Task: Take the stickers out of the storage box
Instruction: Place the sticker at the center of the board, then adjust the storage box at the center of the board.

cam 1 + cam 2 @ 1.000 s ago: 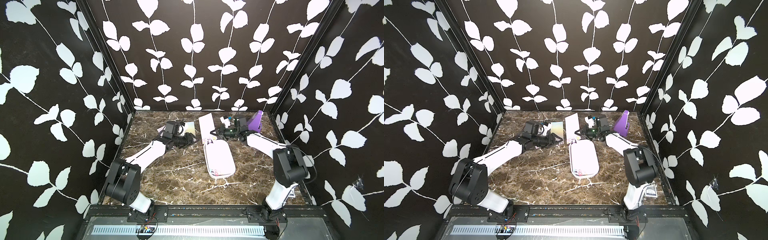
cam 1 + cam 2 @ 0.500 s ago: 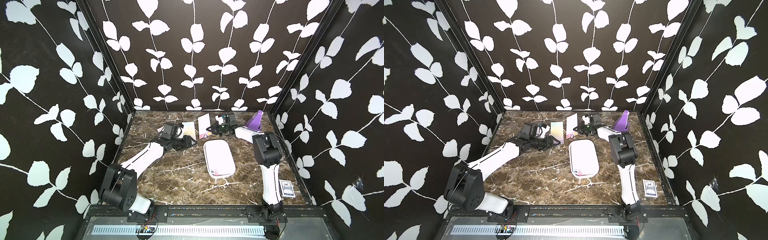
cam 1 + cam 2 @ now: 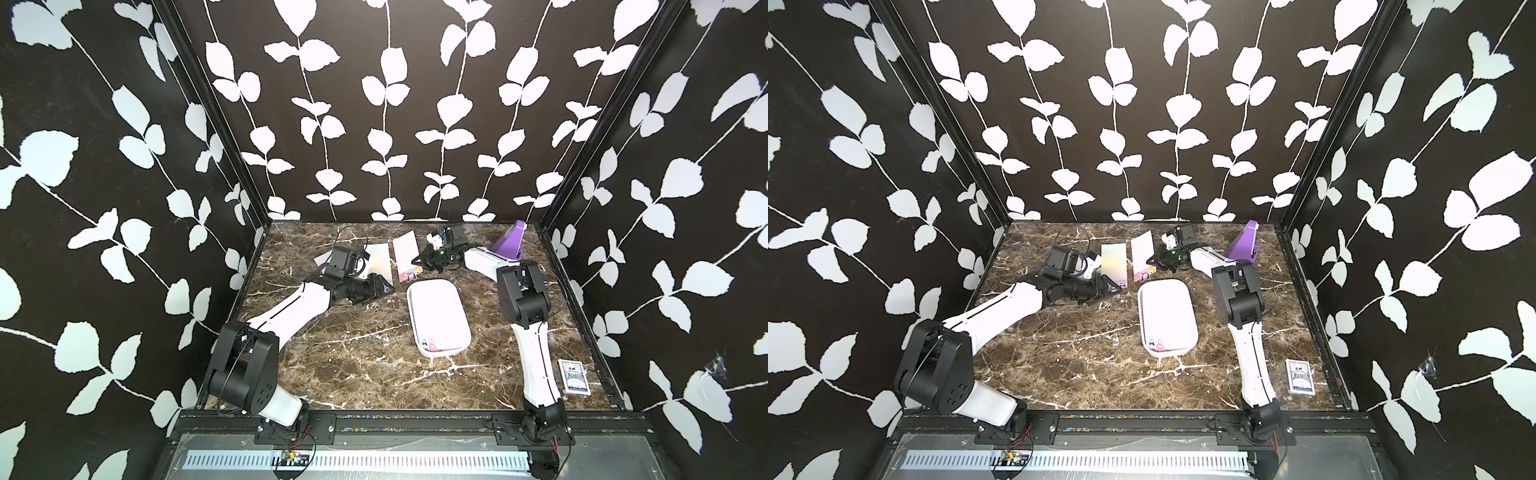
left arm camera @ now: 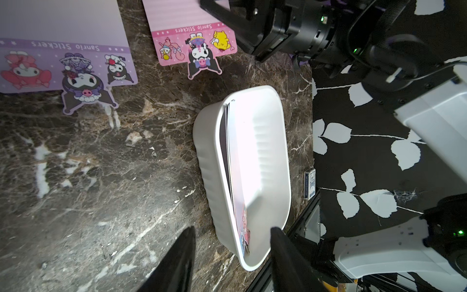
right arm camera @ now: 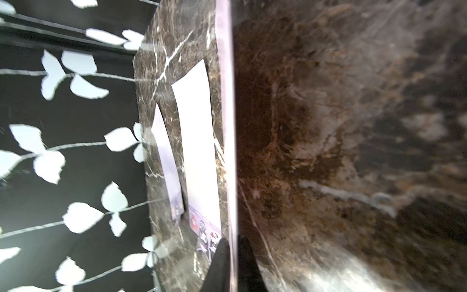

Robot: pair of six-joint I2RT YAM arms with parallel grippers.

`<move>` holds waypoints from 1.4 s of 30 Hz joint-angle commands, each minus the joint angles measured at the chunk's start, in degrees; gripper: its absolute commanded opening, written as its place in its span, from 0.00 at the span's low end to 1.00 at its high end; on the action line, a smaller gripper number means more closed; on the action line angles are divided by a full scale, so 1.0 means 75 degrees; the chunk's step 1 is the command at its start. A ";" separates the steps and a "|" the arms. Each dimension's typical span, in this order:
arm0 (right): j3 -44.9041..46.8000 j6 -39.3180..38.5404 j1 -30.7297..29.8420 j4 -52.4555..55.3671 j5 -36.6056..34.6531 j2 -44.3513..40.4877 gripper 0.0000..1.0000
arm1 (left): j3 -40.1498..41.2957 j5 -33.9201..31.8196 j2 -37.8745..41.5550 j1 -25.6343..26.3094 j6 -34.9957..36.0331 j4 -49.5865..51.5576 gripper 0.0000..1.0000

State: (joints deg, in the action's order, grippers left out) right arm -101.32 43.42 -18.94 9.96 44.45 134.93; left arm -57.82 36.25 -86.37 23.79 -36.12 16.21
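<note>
Card box (image 3: 573, 376) and purple wedge (image 3: 509, 245) sit aside. Left fingers (image 4: 177, 260) gape empty by the storage box (image 4: 209, 161); right fingers (image 5: 219, 265) narrowly straddle a pink sticker sheet (image 5: 226, 101), grip unclear.

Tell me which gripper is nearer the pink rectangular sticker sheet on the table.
Right. The right gripper straddles one edge of the pink sticker sheet; the left gripper is apart from it.

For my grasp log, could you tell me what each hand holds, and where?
The right hand is opening around the thin pink sticker sheet at its long edge near the cartoon end; the left hand is open, empty.
</note>
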 commanded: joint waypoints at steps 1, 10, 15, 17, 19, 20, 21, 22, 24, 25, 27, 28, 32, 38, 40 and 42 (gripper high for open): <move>-0.0196 -0.0608 0.0046 0.0690 -0.0156 -0.0083 0.21 | -0.0208 0.0124 0.0008 -0.0043 0.0172 0.0149 0.51; -0.0260 -0.1541 0.0064 0.1807 -0.0843 -0.0627 0.33 | -0.0259 0.0157 0.0030 -0.0043 0.0210 0.0273 0.48; -0.0228 -0.1936 0.0088 0.2311 -0.1290 -0.1020 0.36 | -0.0265 0.0118 0.0066 -0.0043 0.0214 0.0326 0.45; -0.0171 -0.2040 0.0099 0.2429 -0.1379 -0.1197 0.38 | -0.0305 0.0129 0.0027 -0.0043 0.0196 0.0318 0.45; -0.0011 -0.2127 0.0099 0.2518 -0.1372 -0.1409 0.39 | -0.0443 0.0257 -0.0075 -0.0037 0.0166 0.0369 0.45; 0.0120 -0.2141 0.0099 0.2495 -0.1391 -0.1517 0.40 | -0.0527 0.0292 -0.0117 -0.0023 0.0163 0.0420 0.45; 0.0288 -0.2145 0.0099 0.2439 -0.1408 -0.1655 0.41 | -0.0625 0.0265 -0.0163 -0.0010 0.0203 0.0511 0.45; 0.0454 -0.2151 0.0096 0.2399 -0.1443 -0.1791 0.41 | -0.0750 0.0191 -0.0200 0.0023 0.0260 0.0645 0.45; 0.0728 -0.2207 0.0099 0.2388 -0.1520 -0.2051 0.41 | -0.0986 0.0026 -0.0284 0.0110 0.0416 0.0968 0.45; 0.0878 -0.2229 0.0095 0.2380 -0.1552 -0.2196 0.41 | -0.1135 -0.0060 -0.0356 0.0177 0.0512 0.1148 0.45; 0.1130 -0.2281 0.0096 0.2380 -0.1612 -0.2476 0.41 | -0.1391 -0.0164 -0.0484 0.0319 0.0649 0.1407 0.45; 0.1308 -0.2287 0.0099 0.2368 -0.1626 -0.2651 0.41 | -0.1493 -0.0161 -0.0555 0.0402 0.0687 0.1471 0.45; 0.2036 -0.2271 0.0099 0.2178 -0.1580 -0.3329 0.41 | -0.1888 -0.0576 -0.0880 0.0797 0.0713 0.1562 0.44; 0.3168 -0.2221 0.0093 0.1930 -0.1505 -0.4334 0.41 | -0.2861 -0.1216 -0.1606 0.1383 0.1079 0.2248 0.43; 0.3430 -0.2228 0.0099 0.1878 -0.1497 -0.4634 0.42 | -0.3260 -0.1728 -0.1881 0.1559 0.1338 0.2745 0.43; 0.3939 -0.2217 0.0092 0.1820 -0.1430 -0.4881 0.42 | -0.3439 -0.1889 -0.2078 0.1619 0.1370 0.2854 0.41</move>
State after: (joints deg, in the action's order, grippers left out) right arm -75.31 27.38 -18.37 25.10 33.30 100.68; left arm -81.21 26.61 -101.60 35.24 -28.73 32.25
